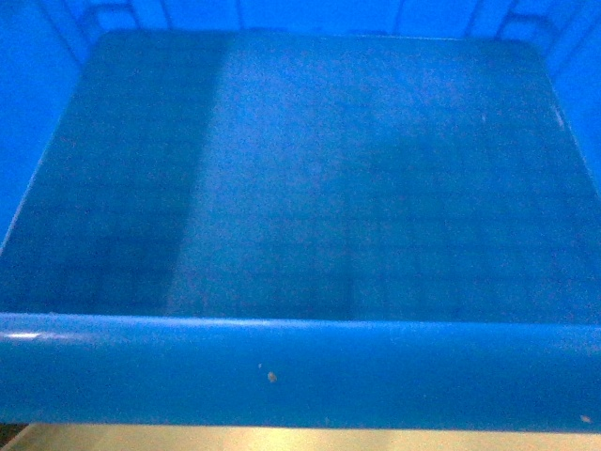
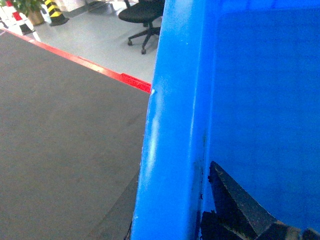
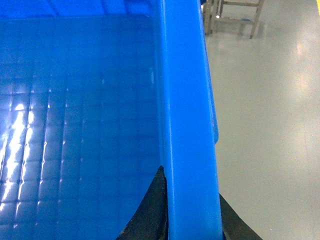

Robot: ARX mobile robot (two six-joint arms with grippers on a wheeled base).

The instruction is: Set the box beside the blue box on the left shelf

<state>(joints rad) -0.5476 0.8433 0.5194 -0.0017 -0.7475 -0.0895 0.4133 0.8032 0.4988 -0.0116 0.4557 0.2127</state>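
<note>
Box: large blue plastic crate (image 1: 310, 188) fills the head view; grid-embossed floor in sight, nothing lying on it.
Box rim: thick near rim (image 1: 300, 371) runs across the bottom of the head view; small brown speck (image 1: 271, 377) on it, left of middle.
Box position: held off the floor between the two hands, one on each side wall; floor shows below the rim in both wrist views. No shelf in any view, so its place relative to a shelf cannot be told.
Left hand: (image 2: 200, 220) at the box's left rim; one black finger (image 2: 235, 200) lies inside the wall, the rim sits between the fingers. Outer finger barely shows at the lower edge. Reads as clamped on the rim.
Right hand: (image 3: 192, 220) at the box's right rim; black finger (image 3: 152, 210) inside the wall, another dark finger edge (image 3: 232, 222) outside it, rim pinched between them.
Floor, left side: dark grey mat (image 2: 65, 145) bordered by a red strip (image 2: 100, 70), pale floor beyond.
Background, left: black office chair (image 2: 142, 15), yellow-black striped post (image 2: 54, 10), potted plant (image 2: 25, 7).
Floor, right side: pale glossy floor (image 3: 270, 125); wooden legs of some furniture (image 3: 235, 15) at the top edge.
Below rim, head view: pale yellowish band (image 1: 300, 440), cannot tell what it is.
</note>
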